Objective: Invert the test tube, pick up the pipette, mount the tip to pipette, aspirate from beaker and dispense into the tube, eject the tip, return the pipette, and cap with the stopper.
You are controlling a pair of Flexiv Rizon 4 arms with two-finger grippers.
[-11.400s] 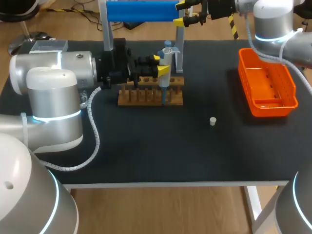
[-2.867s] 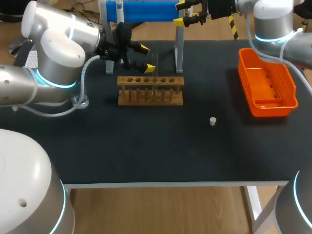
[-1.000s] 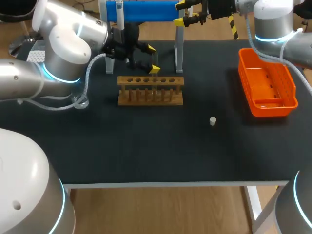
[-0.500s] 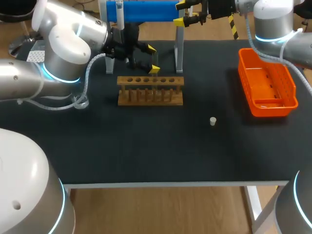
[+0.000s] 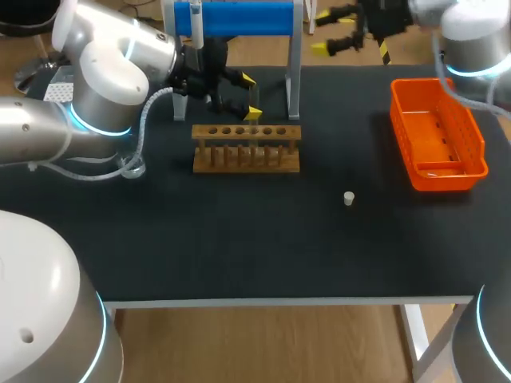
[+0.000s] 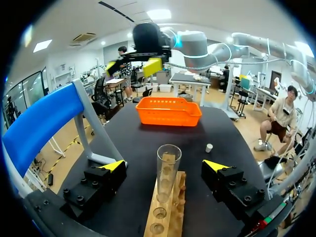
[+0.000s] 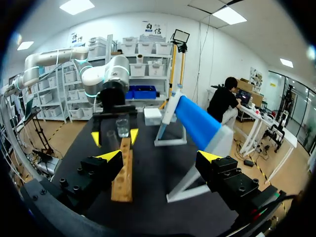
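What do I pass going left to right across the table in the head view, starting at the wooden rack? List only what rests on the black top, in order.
wooden rack → white stopper → orange basket

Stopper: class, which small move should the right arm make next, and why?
Probably bring the right gripper down toward the stopper. It lies alone on the table, the test tube stands open-topped in the rack, and the right gripper is open and empty, while the left gripper brackets the tube, open.
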